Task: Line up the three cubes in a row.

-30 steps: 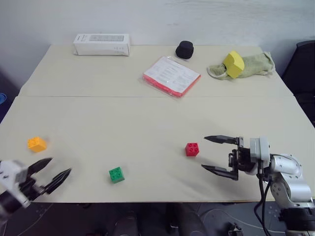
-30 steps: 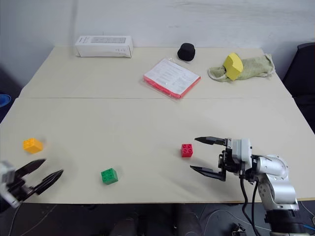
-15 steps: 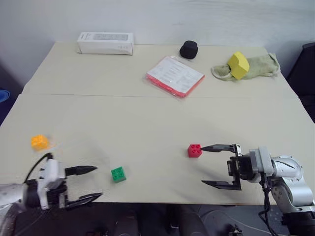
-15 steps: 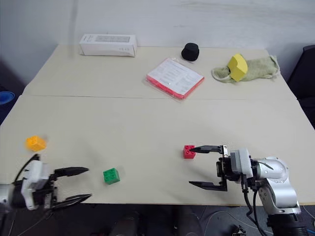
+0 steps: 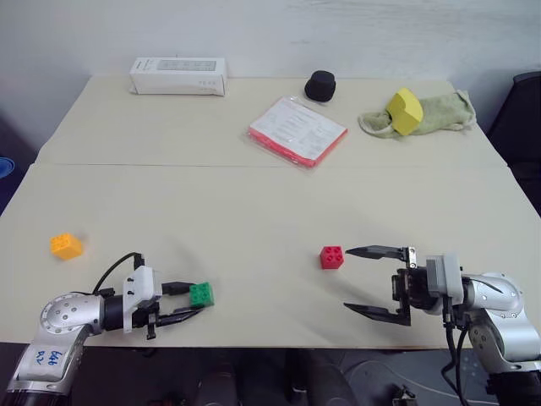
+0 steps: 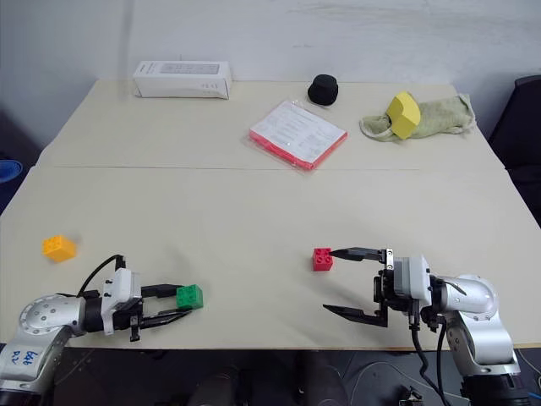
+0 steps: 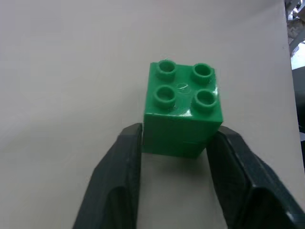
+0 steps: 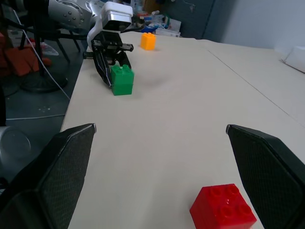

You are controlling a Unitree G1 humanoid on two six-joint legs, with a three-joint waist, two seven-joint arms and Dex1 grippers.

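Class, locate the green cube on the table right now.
The green cube sits near the table's front edge on the robot's left, clamped between the left gripper's fingers, with the red cube off to its right.

Green cube [image 5: 201, 293], red cube [image 5: 332, 256], orange-yellow cube [image 5: 65, 246], beige table [image 5: 254, 203], black-fingered left pincer [image 5: 184, 299].

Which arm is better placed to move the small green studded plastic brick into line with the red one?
Left. The left gripper is shut on the green studded plastic brick at the table's near edge. The right gripper stands open beside the red studded brick, far from the green one.
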